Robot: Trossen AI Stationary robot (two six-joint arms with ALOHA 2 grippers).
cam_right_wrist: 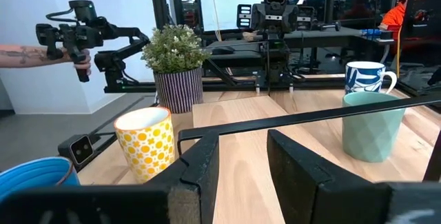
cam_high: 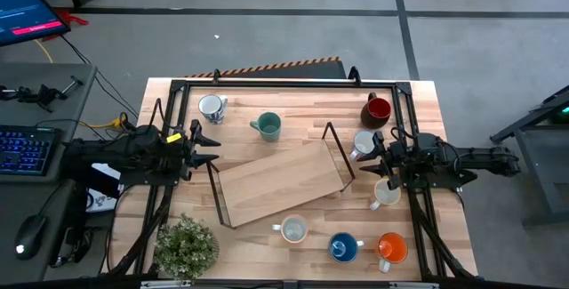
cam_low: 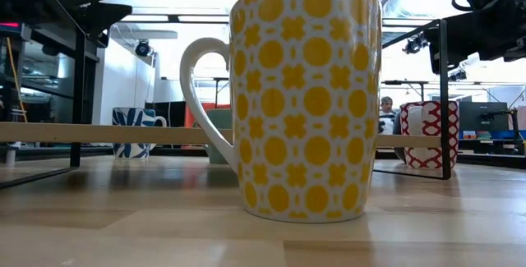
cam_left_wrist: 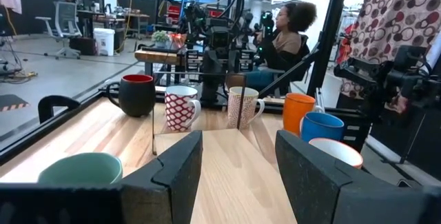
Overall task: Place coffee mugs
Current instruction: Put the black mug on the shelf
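Several coffee mugs stand upright on their bases around a wooden tray (cam_high: 280, 180) with black wire ends. A blue-patterned mug (cam_high: 212, 107) and a teal mug (cam_high: 267, 126) are at the far left. A dark red mug (cam_high: 378, 108), a red-patterned mug (cam_high: 364, 143) and a cream mug (cam_high: 385, 193) are at the right. A yellow-patterned mug (cam_low: 304, 94), a blue mug (cam_high: 344, 247) and an orange mug (cam_high: 391, 248) stand near the front. My left gripper (cam_left_wrist: 238, 176) waits open at the left edge, my right gripper (cam_right_wrist: 244, 165) open at the right edge. Both are empty.
A small potted plant (cam_high: 187, 246) stands at the near left corner. A black metal frame (cam_high: 267, 83) runs around the tabletop. A person (cam_left_wrist: 286, 34) sits beyond the table, and a hand with a device (cam_right_wrist: 76, 34) shows in the right wrist view.
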